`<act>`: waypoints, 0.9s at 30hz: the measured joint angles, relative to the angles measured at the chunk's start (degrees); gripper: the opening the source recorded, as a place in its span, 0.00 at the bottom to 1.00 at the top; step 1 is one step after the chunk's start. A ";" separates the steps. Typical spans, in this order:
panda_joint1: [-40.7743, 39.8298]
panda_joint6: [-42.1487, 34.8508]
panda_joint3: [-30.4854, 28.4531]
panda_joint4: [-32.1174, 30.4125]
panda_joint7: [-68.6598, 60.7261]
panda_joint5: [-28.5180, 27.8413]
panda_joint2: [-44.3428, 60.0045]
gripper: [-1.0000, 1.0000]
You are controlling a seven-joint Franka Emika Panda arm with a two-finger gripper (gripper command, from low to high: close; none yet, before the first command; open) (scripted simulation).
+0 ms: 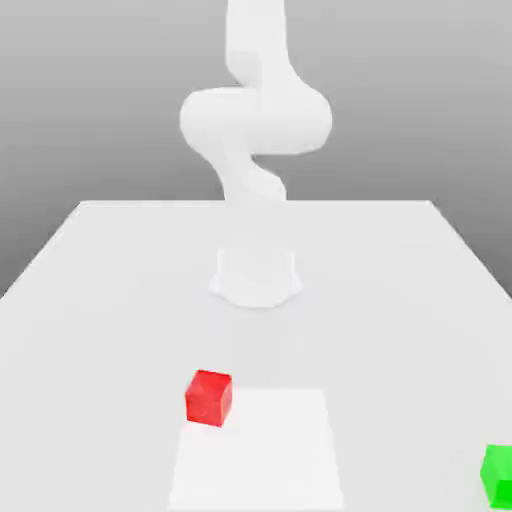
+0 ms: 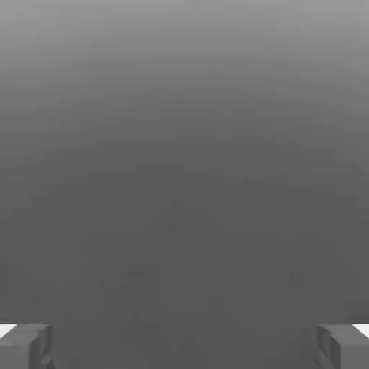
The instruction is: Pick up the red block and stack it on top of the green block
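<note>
Red block point(image 1: 209, 397) resting flat on the white bench point(image 1: 90, 300), toward the exterior view's left of centre, untouched and far below the raised arm point(image 1: 255, 120). Green block point(image 1: 498, 474) well apart from it, at the exterior view's right edge, also on the bench. Claw point(image 2: 184, 344) released, fingertips point(image 2: 25, 346) spread wide with nothing between them, facing plain grey backdrop, neither block near it. Reaching step probably only beginning. Best done by tilting the claw down toward the bench, centring over the red block, squaring the fingers to two opposite faces, then descending straight before clenching. Risk: nudging the block with an off-centre approach.
</note>
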 joint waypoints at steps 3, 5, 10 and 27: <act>-1.16 4.14 -0.38 -4.77 0.51 0.11 5.87 0.50; -1.79 6.82 -0.72 -7.86 0.93 0.05 9.71 0.50; -3.38 13.61 -1.57 -15.64 2.01 -0.09 19.42 0.50; -7.61 39.12 -1.07 -27.33 1.88 2.58 53.07 0.00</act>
